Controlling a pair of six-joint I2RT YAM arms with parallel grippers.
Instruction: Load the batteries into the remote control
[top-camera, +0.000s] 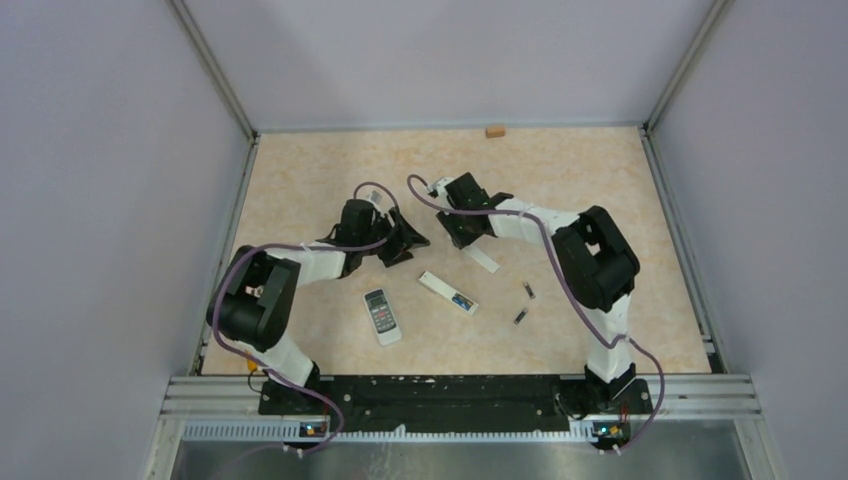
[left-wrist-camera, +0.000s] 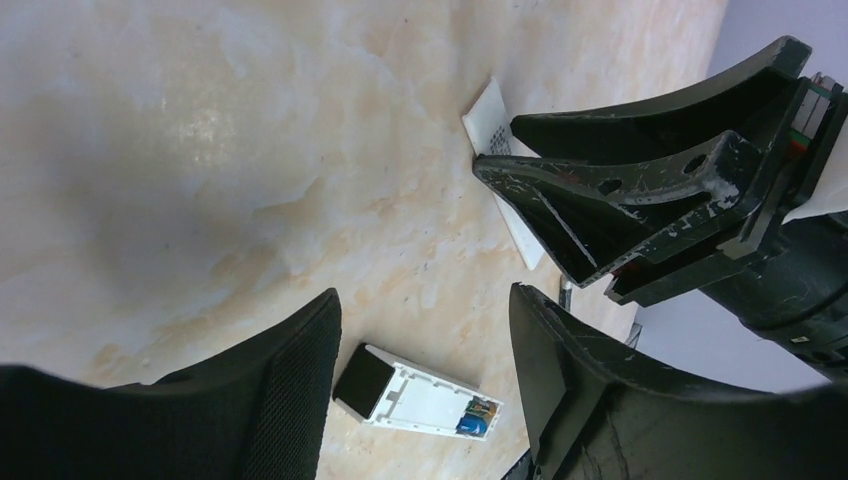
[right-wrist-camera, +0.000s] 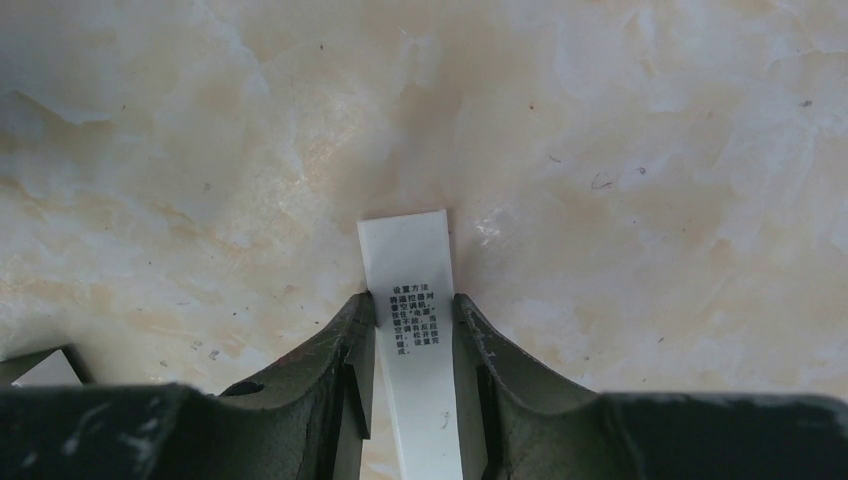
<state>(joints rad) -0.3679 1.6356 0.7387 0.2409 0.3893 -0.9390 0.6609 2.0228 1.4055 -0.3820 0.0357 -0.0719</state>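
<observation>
A white remote (top-camera: 448, 292) lies back-up mid-table with its battery bay open. It also shows in the left wrist view (left-wrist-camera: 420, 400), with a bluish piece (left-wrist-camera: 470, 424) at one end of the bay. Two dark batteries (top-camera: 529, 291) (top-camera: 520, 316) lie on the table to its right. My right gripper (top-camera: 462, 238) is shut on the edges of the white battery cover (right-wrist-camera: 410, 260), which carries printed text and rests low at the table. My left gripper (top-camera: 408, 243) is open and empty (left-wrist-camera: 425, 300), just left of the right gripper, above the open remote.
A second remote (top-camera: 381, 316) lies face-up with its buttons showing, left of the open one. A small tan block (top-camera: 493, 131) sits at the back edge. Grey walls enclose the marbled table on three sides.
</observation>
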